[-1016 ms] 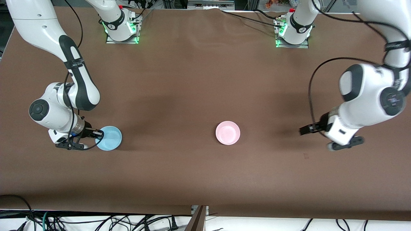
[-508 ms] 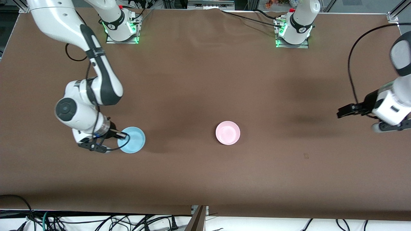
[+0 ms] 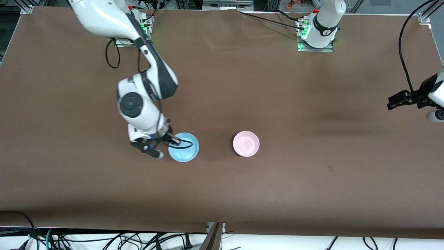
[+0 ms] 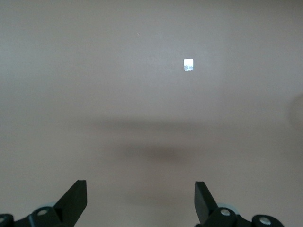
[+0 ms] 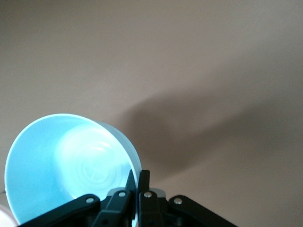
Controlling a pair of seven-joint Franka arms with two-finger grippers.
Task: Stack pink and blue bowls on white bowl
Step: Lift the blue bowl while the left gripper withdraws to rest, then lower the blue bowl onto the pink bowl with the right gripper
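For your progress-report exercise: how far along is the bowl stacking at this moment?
Done: the pink bowl sits mid-table; no separate white bowl shows. In hand: the right gripper is shut on the blue bowl's rim, beside it. Left: set blue on pink. The left gripper waits open.

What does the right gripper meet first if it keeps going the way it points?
Unclear. The right gripper is shut on the light blue plastic bowl, with bare brown tabletop and the pale pink plastic bowl nearby. Its height and exact angle are unclear, so I can't say whether it would meet the tabletop or the pink bowl first.

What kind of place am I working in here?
Most likely a robotics lab bench: two arm bases bolted to a brown-covered table, loose cables along its edge, and only a blue bowl and pink bowl set out.
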